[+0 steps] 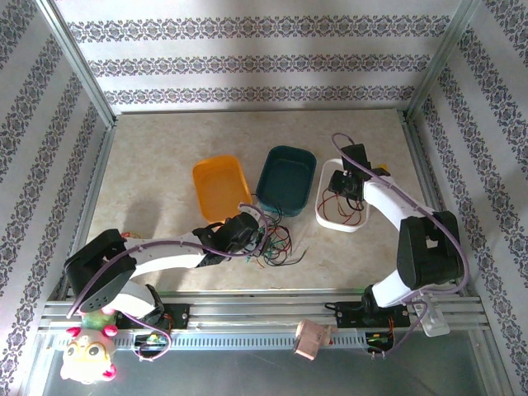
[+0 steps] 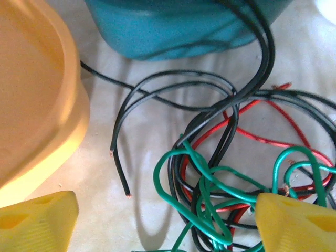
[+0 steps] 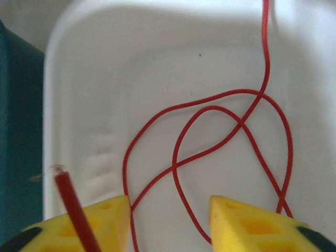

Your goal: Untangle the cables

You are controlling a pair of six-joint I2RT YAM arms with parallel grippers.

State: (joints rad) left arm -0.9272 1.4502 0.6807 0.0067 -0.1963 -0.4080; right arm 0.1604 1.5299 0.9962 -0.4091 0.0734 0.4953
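The cables (image 1: 276, 247) lie as a tangle of red, green and black wires on the table in front of the bins. My left gripper (image 1: 247, 235) is low at the tangle's left side. In the left wrist view the left gripper (image 2: 168, 226) is open, with green loops of the cables (image 2: 226, 173) between its yellow fingers (image 2: 296, 223) and reaching the right one. My right gripper (image 1: 345, 186) hangs over the white bin (image 1: 326, 219). The right gripper (image 3: 170, 220) is open above thin red cables (image 3: 210, 136) lying in the bin. One red cable end (image 3: 71, 205) stands close beside its left finger.
A yellow bin (image 1: 221, 188) and a teal bin (image 1: 286, 180) stand side by side behind the tangle, with the white bin to their right. The yellow bin (image 2: 31, 105) is just left of my left gripper, and the teal bin (image 2: 173, 26) is ahead of it. Metal frame rails edge the table.
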